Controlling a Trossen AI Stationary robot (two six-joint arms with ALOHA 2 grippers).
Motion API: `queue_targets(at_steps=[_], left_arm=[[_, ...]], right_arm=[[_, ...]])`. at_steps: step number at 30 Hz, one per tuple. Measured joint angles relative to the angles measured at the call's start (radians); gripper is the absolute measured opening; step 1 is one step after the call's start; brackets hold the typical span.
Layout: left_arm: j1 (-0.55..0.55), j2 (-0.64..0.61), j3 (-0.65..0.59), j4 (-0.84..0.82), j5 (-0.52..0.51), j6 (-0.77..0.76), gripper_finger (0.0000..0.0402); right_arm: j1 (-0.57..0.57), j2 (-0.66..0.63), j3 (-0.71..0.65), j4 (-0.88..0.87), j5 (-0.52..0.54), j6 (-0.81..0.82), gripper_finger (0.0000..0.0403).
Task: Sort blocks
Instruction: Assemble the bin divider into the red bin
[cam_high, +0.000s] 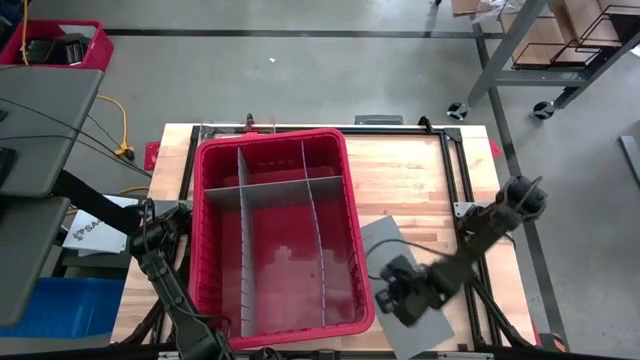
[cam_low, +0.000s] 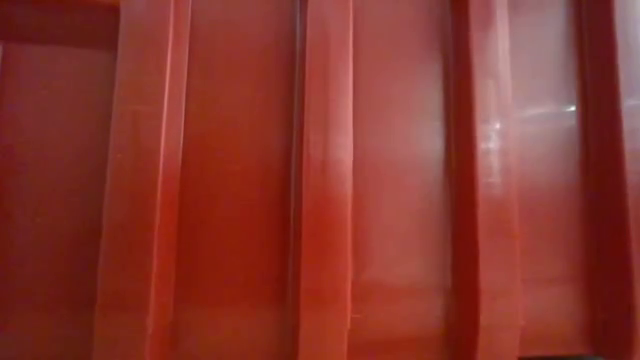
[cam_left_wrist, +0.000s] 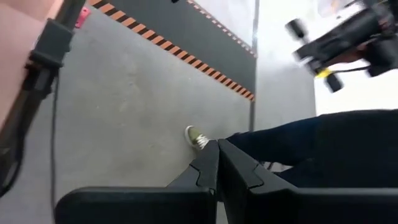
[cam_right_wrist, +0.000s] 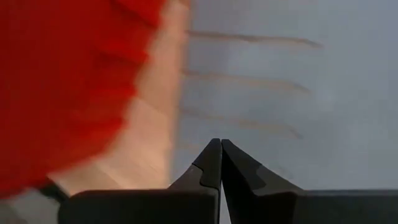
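Note:
No small blocks show in any view. The large red bin (cam_high: 272, 235) stands on the wooden table (cam_high: 410, 180), split into compartments by grey divider sheets (cam_high: 275, 188). A loose flat grey slotted sheet (cam_high: 385, 240) lies on the table to the right of the bin; it also shows in the right wrist view (cam_right_wrist: 280, 74). My right gripper (cam_high: 392, 298) (cam_right_wrist: 221, 144) is shut over this sheet's near part, close to the bin's right wall (cam_right_wrist: 68, 81). My left gripper (cam_left_wrist: 217, 146) is shut and empty, at the table's near left corner by the bin (cam_high: 205, 340), and points off the table toward the floor. My right gripper's shut fingertips (cam_right_wrist: 211, 155) stand over the loose grey sheet, beside the bin's right wall. I cannot tell whether they touch the sheet.
The low view is filled by the bin's red ribbed wall (cam_low: 320, 180). A person's shoe (cam_left_wrist: 198, 138) and dark trouser leg (cam_left_wrist: 323, 143) show on the floor beyond my left gripper. Bare table lies around the loose grey sheet to the right of the bin.

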Motion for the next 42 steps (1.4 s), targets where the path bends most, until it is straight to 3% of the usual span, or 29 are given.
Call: queue_targets(at_steps=[2, 5, 8, 17, 21, 30, 42], left_arm=[[-0.004, -0.005, 0.000, 0.020, -0.003, -0.013, 0.0000], [-0.012, -0.008, 0.000, 0.034, -0.023, -0.022, 0.0000], [-0.016, -0.009, 0.000, 0.035, -0.046, -0.031, 0.0000], [-0.002, -0.009, 0.000, 0.017, -0.058, -0.095, 0.0000], [0.003, -0.009, 0.000, 0.016, -0.055, -0.127, 0.0000], [-0.008, -0.016, 0.000, 0.020, -0.051, -0.224, 0.0000], [-0.019, -0.016, 0.000, 0.025, -0.046, -0.265, 0.0000]], right_arm=[[-0.049, -0.045, -0.111, 0.158, 0.000, -0.043, 0.0000], [-0.110, -0.122, -0.229, 0.297, 0.019, -0.078, 0.0000], [-0.187, -0.175, -0.325, 0.371, -0.028, -0.151, 0.0000], [-0.391, -0.153, -0.504, 0.635, -0.147, -0.236, 0.0000], [-0.432, -0.147, -0.543, 0.666, -0.092, -0.105, 0.0000], [-0.417, -0.146, -0.645, 0.742, 0.205, 0.420, 0.0000], [-0.547, -0.156, -0.644, 0.770, 0.240, 0.394, 0.0000]])
